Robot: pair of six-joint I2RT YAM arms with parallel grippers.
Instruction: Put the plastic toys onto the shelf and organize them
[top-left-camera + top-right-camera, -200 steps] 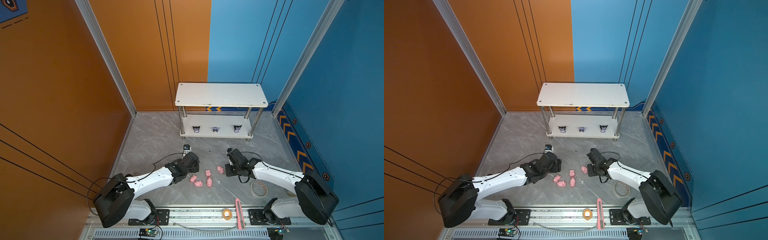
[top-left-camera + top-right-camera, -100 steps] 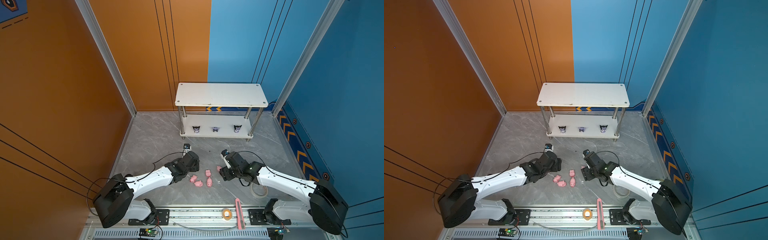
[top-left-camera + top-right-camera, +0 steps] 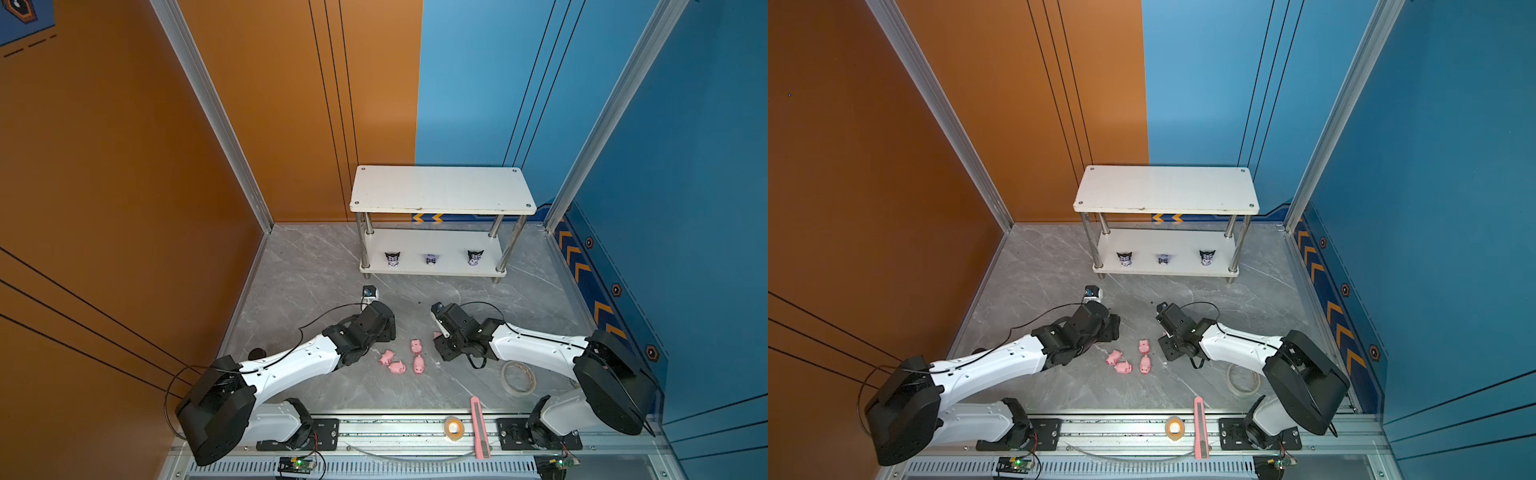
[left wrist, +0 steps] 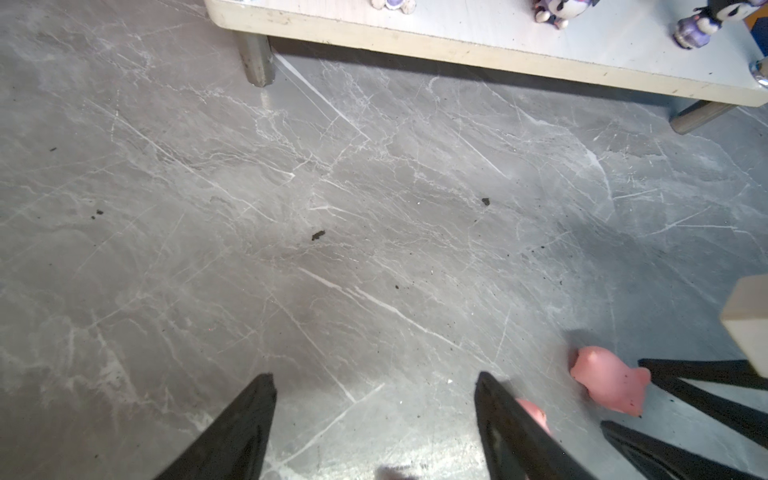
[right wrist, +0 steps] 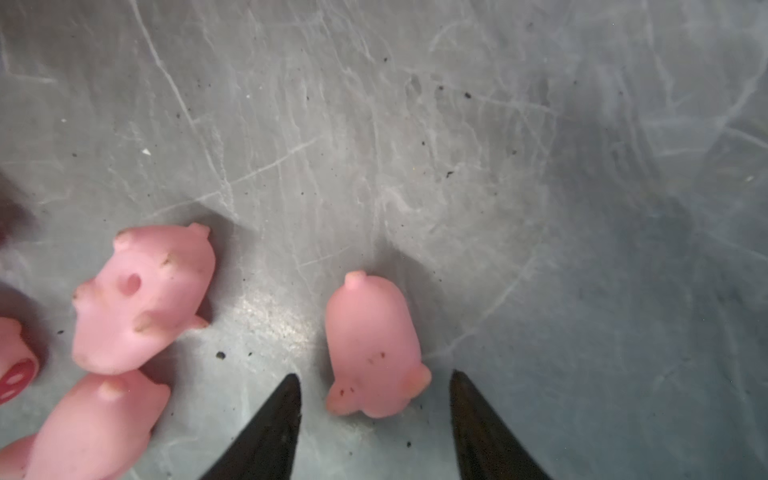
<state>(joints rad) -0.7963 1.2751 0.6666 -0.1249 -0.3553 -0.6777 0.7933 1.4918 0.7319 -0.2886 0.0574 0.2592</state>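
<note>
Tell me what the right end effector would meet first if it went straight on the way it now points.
The right end effector would likely meet the lone pink pig first; it lies partly between the open fingertips, untouched. Beyond it only grey floor shows; height is unclear.

Three figurines [image 3: 432,259] stand on the lower board of the shelf [image 3: 415,269]; pigs [image 3: 397,367] lie before it.

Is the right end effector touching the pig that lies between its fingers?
Apart. The right wrist view shows bare floor between the pig and each fingertip of the right end effector.
</note>
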